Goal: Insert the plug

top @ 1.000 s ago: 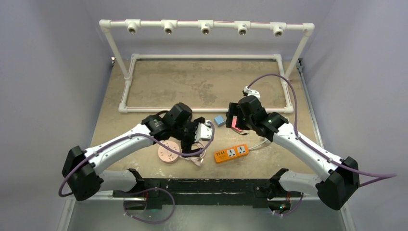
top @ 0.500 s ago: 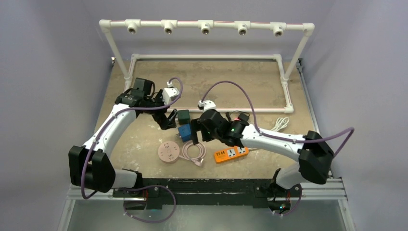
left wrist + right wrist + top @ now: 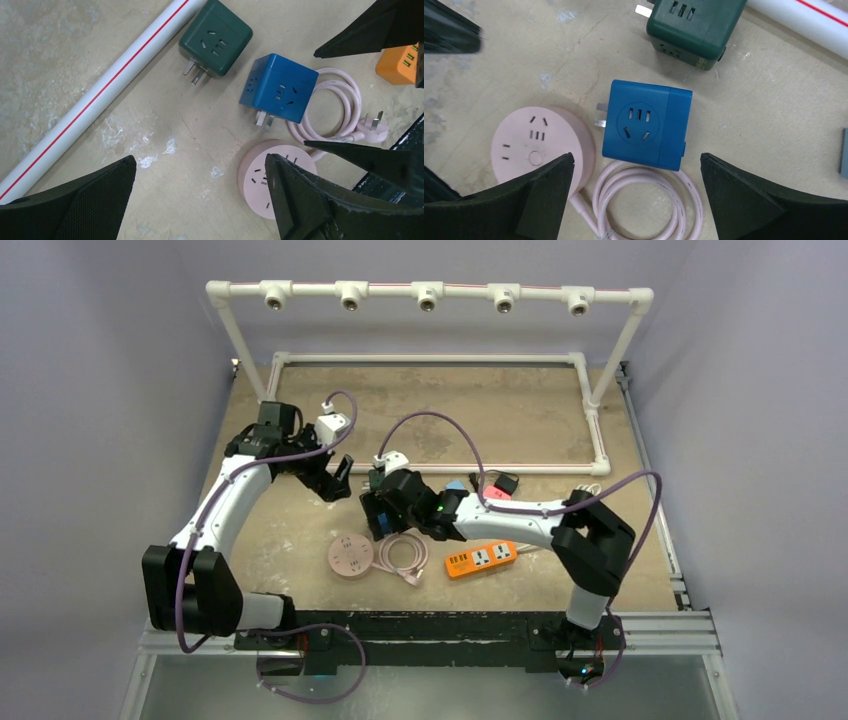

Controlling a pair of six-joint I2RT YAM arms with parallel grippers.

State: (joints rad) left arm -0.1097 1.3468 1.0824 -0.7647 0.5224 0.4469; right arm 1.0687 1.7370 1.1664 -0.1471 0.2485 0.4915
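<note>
Above the blue plug (image 3: 644, 125), the right gripper (image 3: 636, 159) hangs open and empty, like the left gripper (image 3: 200, 160); next, lower and grasp it.

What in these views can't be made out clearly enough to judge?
- Top external: the blue cube adapter is largely hidden beneath the right gripper.
- Left wrist: the orange power strip is cut off by the right edge.
- Right wrist: the pink cable runs off the bottom edge, so its plug is unseen. A grey sliver at the right edge is too cropped to identify.
</note>
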